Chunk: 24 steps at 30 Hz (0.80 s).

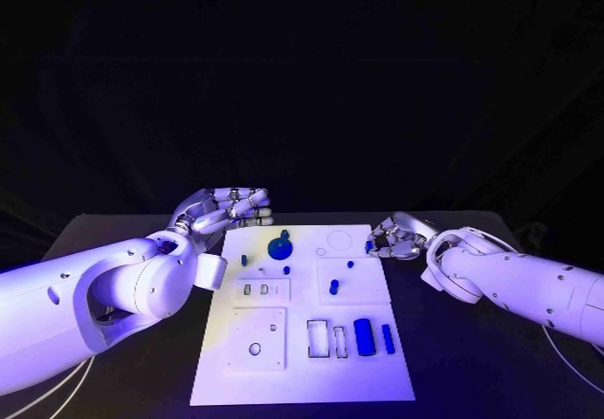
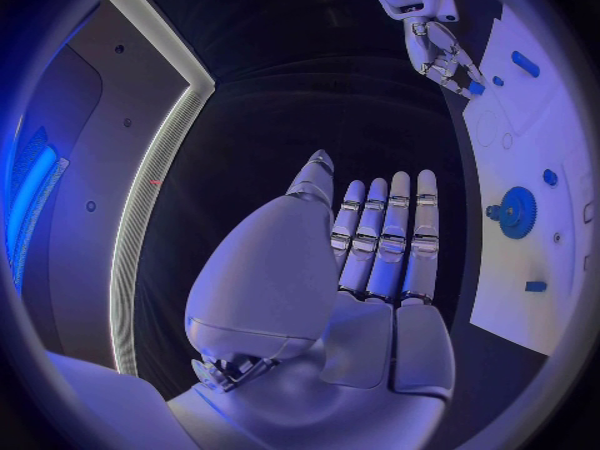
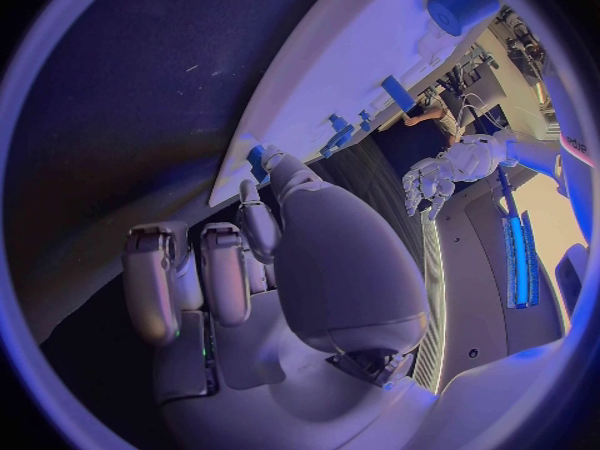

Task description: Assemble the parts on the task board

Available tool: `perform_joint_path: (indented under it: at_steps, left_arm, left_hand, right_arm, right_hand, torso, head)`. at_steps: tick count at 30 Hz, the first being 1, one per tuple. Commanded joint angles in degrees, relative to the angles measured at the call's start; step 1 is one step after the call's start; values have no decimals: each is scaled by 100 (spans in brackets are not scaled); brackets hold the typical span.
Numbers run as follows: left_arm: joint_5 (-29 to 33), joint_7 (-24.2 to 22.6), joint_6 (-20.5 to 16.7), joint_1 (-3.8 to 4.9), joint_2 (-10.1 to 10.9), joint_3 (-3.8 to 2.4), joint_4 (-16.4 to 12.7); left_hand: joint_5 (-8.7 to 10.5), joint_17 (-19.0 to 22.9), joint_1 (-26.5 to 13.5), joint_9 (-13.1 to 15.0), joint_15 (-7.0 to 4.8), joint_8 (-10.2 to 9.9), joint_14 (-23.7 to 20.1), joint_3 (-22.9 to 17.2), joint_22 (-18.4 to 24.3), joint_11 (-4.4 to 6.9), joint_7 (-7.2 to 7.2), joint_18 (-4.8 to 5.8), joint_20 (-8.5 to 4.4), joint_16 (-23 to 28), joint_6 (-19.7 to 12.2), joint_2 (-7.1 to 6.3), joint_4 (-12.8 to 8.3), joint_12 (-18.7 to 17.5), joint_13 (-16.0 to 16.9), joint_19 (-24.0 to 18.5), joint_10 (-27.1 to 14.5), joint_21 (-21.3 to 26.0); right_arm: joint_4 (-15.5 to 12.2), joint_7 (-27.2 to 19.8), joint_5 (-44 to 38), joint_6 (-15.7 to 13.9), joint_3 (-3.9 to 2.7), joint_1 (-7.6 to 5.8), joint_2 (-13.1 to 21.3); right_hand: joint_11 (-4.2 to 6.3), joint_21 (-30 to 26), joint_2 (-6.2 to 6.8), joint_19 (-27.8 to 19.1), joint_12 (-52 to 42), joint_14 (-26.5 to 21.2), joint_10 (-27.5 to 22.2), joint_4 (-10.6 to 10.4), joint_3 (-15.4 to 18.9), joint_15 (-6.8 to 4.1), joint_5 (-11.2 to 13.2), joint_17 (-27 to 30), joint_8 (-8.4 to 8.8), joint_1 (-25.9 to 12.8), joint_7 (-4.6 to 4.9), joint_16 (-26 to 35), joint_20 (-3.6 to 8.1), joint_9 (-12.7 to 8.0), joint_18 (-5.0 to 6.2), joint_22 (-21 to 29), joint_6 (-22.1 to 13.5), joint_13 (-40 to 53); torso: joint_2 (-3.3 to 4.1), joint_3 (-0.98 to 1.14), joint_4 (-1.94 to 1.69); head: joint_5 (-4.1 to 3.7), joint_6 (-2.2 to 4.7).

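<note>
Our right hand [image 1: 398,237] pinches a small blue part [image 1: 370,247] at the task board's [image 1: 302,375] far right edge, left hand [image 1: 233,209] released, so we should lower it squarely.

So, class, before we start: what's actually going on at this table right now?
A two-armed robot is assembling blue parts on a white task board. Its right robot hand pinches a small blue part at the board's right edge. The left robot hand hovers by the far left corner, holding nothing. A blue gear and other parts lie on the board.
</note>
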<state>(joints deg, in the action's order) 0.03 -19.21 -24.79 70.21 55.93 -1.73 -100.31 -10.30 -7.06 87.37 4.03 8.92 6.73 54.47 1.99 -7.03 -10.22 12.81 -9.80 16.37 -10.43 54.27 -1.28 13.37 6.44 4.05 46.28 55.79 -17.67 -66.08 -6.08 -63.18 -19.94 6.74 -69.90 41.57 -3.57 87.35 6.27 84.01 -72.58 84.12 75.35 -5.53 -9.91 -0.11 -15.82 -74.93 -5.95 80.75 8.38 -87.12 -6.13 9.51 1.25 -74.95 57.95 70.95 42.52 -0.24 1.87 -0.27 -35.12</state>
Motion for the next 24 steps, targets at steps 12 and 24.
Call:
perform_joint_path:
  at_steps: [12, 24]
  left_arm:
    - [14, 8, 79, 5, -5, -4, -7]
    - [14, 17, 74, 5, 0, -4, -13]
  left_hand:
    - [26, -10, 52, 0, -22, -45, 32, -4, 9, -30, 10, -56, -2, 36, 8, 8, -38, -39, 0, -40, 13, -25]
    - [25, -11, 59, -1, -21, -48, 33, -6, 10, -32, 13, -56, -2, 39, 6, 12, -42, -43, -1, -40, 10, -26]
  right_arm:
    - [14, -37, 23, 116, 0, 2, -62]
    - [50, -4, 15, 161, 0, 2, -118]
  right_hand:
    - [11, 36, -63, 393, -37, 460, 55, 15, -55, -43, 101, -946, -9, -21, -4, -41, 29, -6, -47, -1285, 41, 25]
    - [49, 53, -133, 410, -87, 465, 93, 48, -152, -69, 101, -966, -70, 8, -53, -50, 50, 5, -53, -1304, 176, 78]
  torso:
    - [0, 1, -9]
    - [0, 0, -6]
  head:
    - [-14, 8]
    - [3, 9]
